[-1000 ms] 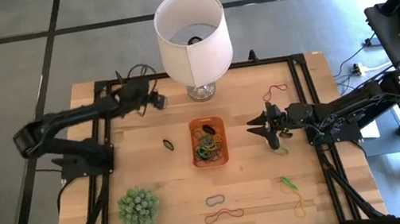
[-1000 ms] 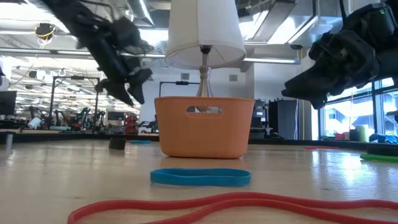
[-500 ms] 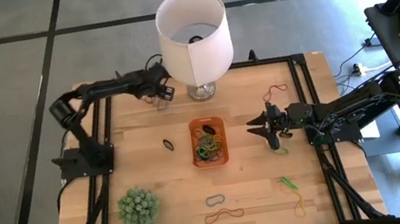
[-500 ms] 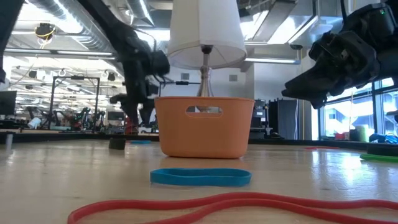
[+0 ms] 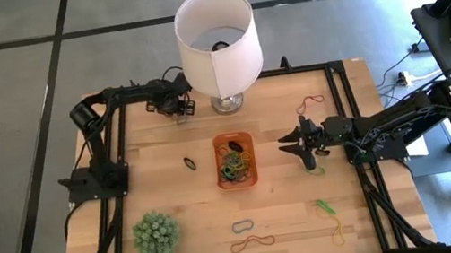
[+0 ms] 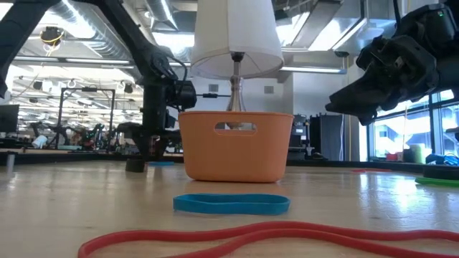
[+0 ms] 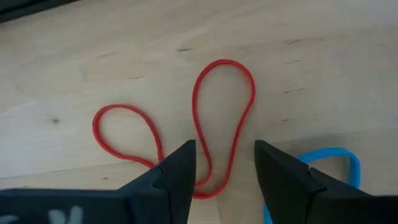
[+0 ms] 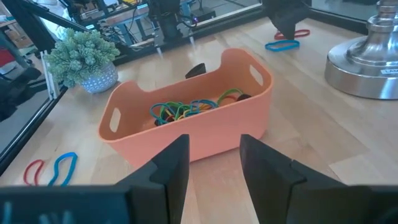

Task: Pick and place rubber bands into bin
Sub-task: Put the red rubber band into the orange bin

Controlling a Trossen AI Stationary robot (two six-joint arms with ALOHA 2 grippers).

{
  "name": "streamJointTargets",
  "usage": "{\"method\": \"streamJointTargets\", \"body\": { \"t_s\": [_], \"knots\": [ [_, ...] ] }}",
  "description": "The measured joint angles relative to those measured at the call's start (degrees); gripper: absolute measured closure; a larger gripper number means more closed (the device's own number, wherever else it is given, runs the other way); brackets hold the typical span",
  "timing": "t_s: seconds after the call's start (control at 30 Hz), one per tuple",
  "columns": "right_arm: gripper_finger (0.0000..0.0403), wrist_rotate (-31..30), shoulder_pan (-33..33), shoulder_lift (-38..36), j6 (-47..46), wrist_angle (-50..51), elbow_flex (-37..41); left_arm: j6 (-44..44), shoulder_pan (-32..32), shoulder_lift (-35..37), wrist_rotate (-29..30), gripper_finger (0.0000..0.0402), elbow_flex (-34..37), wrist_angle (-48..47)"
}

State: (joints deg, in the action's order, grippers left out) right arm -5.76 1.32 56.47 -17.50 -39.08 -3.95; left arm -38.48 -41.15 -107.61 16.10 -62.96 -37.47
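The orange bin [image 5: 235,159] stands mid-table and holds several coloured rubber bands [image 8: 186,109]. My left gripper [image 5: 179,108] is open and points down by the lamp base. Its fingers stand on either side of a twisted red band [image 7: 208,118] that lies flat on the table, with a blue band [image 7: 336,162] beside it. I cannot tell whether the fingers touch the red band. My right gripper [image 5: 301,144] is open and empty, above the table just right of the bin [image 8: 186,134]. Loose bands lie on the table: black [image 5: 189,162], grey-blue [image 5: 241,226], red-brown [image 5: 253,243], green [image 5: 325,207].
A white lamp [image 5: 216,37] stands at the far middle, its metal base [image 8: 367,62] close to my left gripper. A spiky green plant [image 5: 156,236] sits at the near left. More bands lie at the right: red [image 5: 310,104] and yellow [image 5: 338,236].
My left arm's elbow has swung from the table's left toward the far edge. Its gripper has tipped from a slant to pointing down and has come down toward the table by the lamp base.
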Motion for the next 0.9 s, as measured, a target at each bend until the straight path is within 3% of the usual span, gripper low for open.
{"method": "streamJointTargets", "body": {
  "t_s": [0.17,0.4,0.63,0.77,0.9],
  "knots": [
    [0.0257,0.0,0.0,0.0,-0.13,-0.01,0.0,-2.44,0.04,0.0,-0.62,0.0282,0.84,0.22],
    [0.0257,0.0,-0.02,0.0,-0.31,-0.03,0.0,-4.03,-0.26,0.17,-1.68,0.0388,2.73,-0.2],
    [0.0257,1.57,0.0,0.0,-0.89,-0.01,-0.02,-1.03,2.17,1.8,0.38,0.0398,2.82,-1.27],
    [0.0257,1.57,0.0,0.01,-1.78,0.28,-0.02,-1.22,4.65,6.08,-0.81,0.0399,3.42,-5.41],
    [0.0257,1.57,0.0,0.02,-1.86,0.27,-0.02,-1.33,7.1,11.85,3.48,0.04,3.12,-11.97]
  ]
}}
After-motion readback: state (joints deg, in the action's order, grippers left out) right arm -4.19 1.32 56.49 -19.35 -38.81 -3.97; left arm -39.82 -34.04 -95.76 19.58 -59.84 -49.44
